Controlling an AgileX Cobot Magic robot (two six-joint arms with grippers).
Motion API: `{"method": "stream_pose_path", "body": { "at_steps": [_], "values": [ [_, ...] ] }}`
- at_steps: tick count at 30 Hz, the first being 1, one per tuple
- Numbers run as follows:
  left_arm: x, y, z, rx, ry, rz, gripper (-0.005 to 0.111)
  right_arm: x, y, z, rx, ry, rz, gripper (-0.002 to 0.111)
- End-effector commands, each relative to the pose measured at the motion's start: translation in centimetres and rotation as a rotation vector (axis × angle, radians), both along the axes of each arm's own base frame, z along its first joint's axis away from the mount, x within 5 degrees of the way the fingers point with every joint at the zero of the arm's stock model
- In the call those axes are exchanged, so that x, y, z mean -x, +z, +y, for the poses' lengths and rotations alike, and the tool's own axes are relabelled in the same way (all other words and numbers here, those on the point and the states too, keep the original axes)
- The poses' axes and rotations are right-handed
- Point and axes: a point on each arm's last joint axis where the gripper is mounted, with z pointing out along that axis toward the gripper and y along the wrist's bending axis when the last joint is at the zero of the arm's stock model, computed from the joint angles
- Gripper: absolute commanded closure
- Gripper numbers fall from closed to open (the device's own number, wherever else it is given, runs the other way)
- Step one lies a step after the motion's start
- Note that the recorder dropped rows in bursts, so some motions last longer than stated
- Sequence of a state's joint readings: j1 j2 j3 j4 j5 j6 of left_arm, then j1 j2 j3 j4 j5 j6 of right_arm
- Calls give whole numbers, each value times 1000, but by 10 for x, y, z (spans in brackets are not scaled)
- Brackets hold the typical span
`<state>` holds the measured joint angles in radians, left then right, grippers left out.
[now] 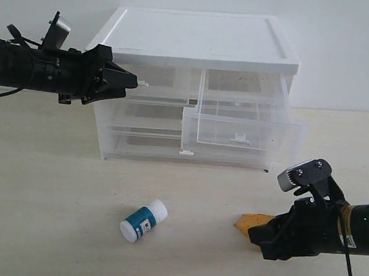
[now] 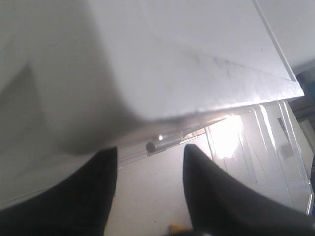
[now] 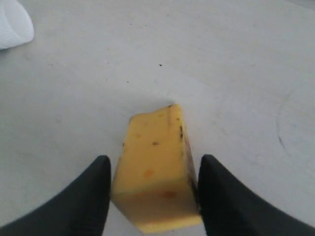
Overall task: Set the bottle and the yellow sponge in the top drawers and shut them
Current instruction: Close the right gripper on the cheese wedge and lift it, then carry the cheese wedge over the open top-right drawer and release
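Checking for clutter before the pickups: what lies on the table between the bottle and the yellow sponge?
Nothing: the exterior view shows only bare table between the bottle and the yellow sponge.

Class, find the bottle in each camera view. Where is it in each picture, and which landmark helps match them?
Exterior view: the bottle lies on the table, low, left of centre.
Left wrist view: not in it.
Right wrist view: only its white cap, at a corner.
Landmark: the yellow sponge, right of the bottle in the exterior view, between the fingers of the right gripper in its wrist view.
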<state>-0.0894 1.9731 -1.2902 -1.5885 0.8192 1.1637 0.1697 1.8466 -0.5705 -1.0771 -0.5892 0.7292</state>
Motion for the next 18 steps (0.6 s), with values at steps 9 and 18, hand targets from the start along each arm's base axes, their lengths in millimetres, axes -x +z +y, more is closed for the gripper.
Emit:
{"method": "stream_pose_path", "body": {
  "at_steps": [9,18],
  "values": [
    [-7,1,6,-5,59,-9,65,19,15,15,-158,167,119,108],
    [-7,1,6,-1,62,-4,65,41,70,35,-577,384,120,108]
  ]
}}
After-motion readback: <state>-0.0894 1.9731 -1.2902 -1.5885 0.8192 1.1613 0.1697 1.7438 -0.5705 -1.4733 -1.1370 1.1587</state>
